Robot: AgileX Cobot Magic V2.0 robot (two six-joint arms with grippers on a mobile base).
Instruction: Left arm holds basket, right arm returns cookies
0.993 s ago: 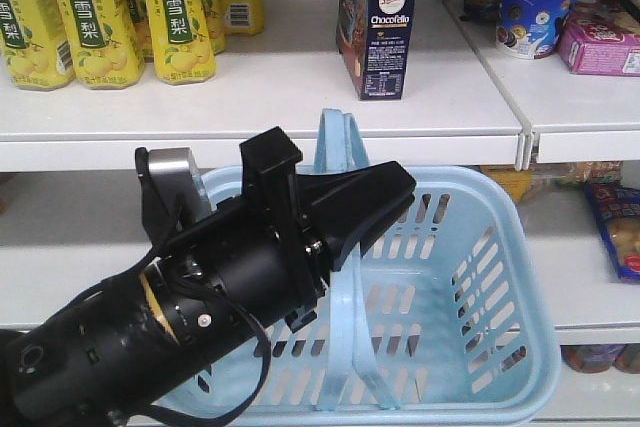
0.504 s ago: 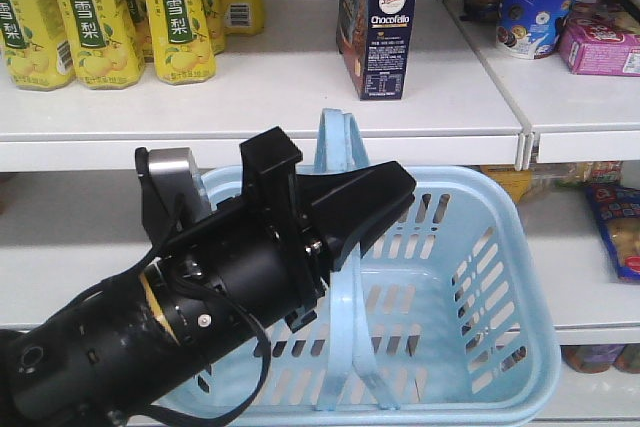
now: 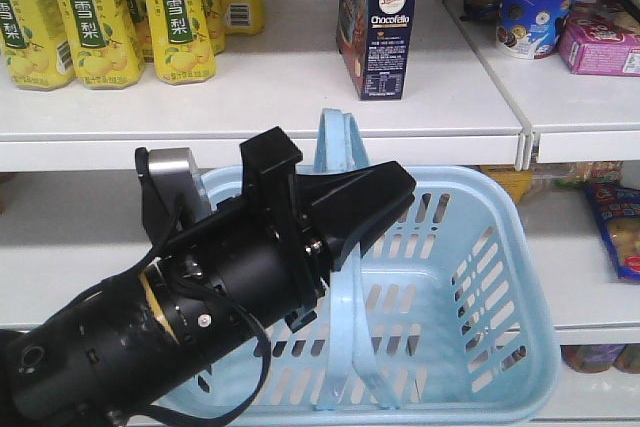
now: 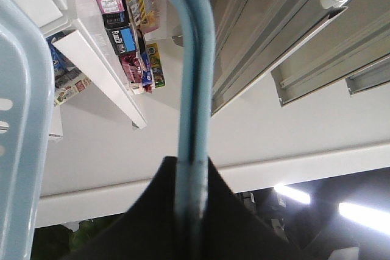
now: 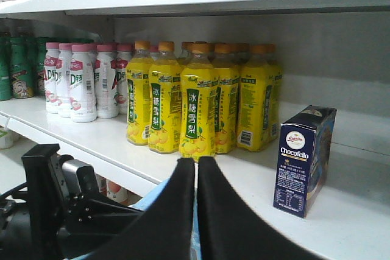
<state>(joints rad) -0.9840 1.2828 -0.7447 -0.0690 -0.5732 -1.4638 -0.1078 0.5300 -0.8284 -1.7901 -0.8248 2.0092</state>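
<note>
**Cookies back on the shelf, basket still held**

The left gripper (image 4: 190,211) is clenched on one loop handle of the basket (image 3: 500,277), which hangs in front of the shelf (image 3: 250,97) and looks empty. The right gripper (image 5: 196,199) has its fingers pressed together on nothing, near the shelf edge. The cookies (image 3: 378,22) stand upright on the shelf, far right of the yellow bottles (image 3: 180,12), so the return looks done; only withdrawal seems left. Counted: one basket, two handles, one cookie box; the bottles overlap too much to count
</note>
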